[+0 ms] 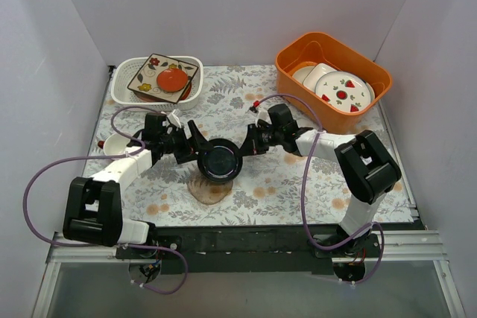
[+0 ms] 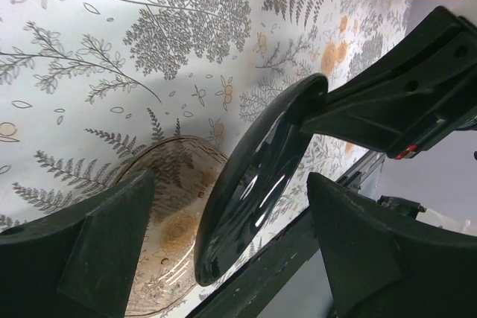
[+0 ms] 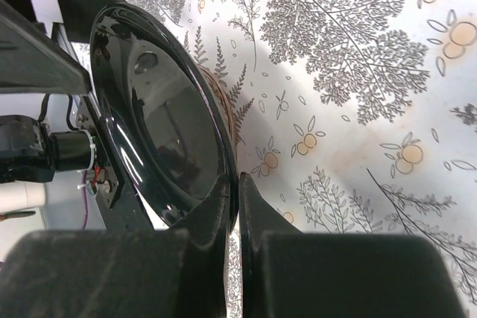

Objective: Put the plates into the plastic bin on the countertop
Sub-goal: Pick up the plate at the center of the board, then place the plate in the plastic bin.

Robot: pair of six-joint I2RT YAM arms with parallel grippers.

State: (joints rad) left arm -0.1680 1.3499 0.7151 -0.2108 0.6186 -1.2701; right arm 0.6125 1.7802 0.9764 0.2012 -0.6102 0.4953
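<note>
The right gripper (image 3: pixel 238 184) was pinched shut on the rim of a dark dish (image 3: pixel 164 124), a glossy round one, holding it on edge above the middle of the countertop (image 1: pixel 298 184). Its two fingers met on the rim, one on each face. The left gripper (image 2: pixel 231 184) stood wide open around the same dish. In the left wrist view one finger showed on either side, each well clear of the glossy surface and touching nothing. The two arms reached in towards each other from either side, with the dish between them. Just beneath the dish, an amber glass plate (image 1: pixel 211 191) lay flat on the fern-printed surface. The plastic bin (image 1: pixel 123 83) sat at the far left corner of the countertop, well apart from both grippers. A floral square plate (image 1: pixel 153 68) rested tilted across the bin, with a red dish (image 1: pixel 173 80) lying on it. An orange tub (image 1: pixel 298 72) stood at the far right corner with white strawberry plates (image 1: pixel 344 91) inside. A small white cup (image 1: pixel 115 145) sat near the left edge, beside the left arm.
</note>
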